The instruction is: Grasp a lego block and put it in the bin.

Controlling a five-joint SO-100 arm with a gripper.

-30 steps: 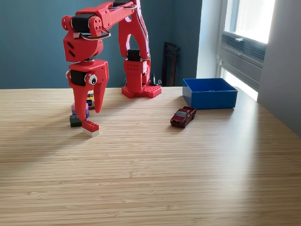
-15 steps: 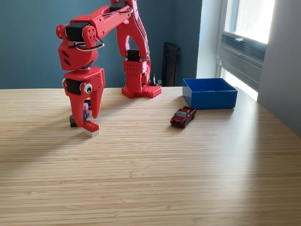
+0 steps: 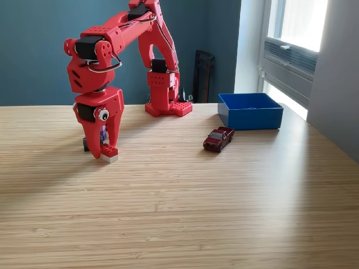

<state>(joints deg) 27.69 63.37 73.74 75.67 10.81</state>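
The task is at the approach-and-grasp stage; no block has been lifted and nothing has been delivered. The red arm (image 3: pixel 112 39) is folded forward and down from its base (image 3: pixel 168 106) at the rear of the tabletop (image 3: pixel 185 213). The pincer (image 3: pixel 105 147) points straight down at the exterior view's left, with its jaws spread and their tips straddling the red-and-white lego block (image 3: pixel 109 153), which rests flat on the tabletop. Whether either tip is in contact with the block cannot be determined from this view; the jaws are not closed on it. Behind the pincer, partly hidden, is a small cluster of further pieces, of which a purple piece (image 3: pixel 102 133) and a dark piece (image 3: pixel 87 144) are visible. The bin (image 3: pixel 249 112) stands on the tabletop at the exterior view's right, well apart from the pincer and near the window. Only a narrow band of its interior is visible over the near wall, and no block is seen in that part; the floor of the bin is largely hidden, so its contents cannot be fully confirmed. A dark red toy car (image 3: pixel 219 138) sits between the block and the bin, nearer the bin. Remaining steps, as judged: close the jaws on the block, lift it, carry it across to the bin, passing over or around the car, and release it inside.
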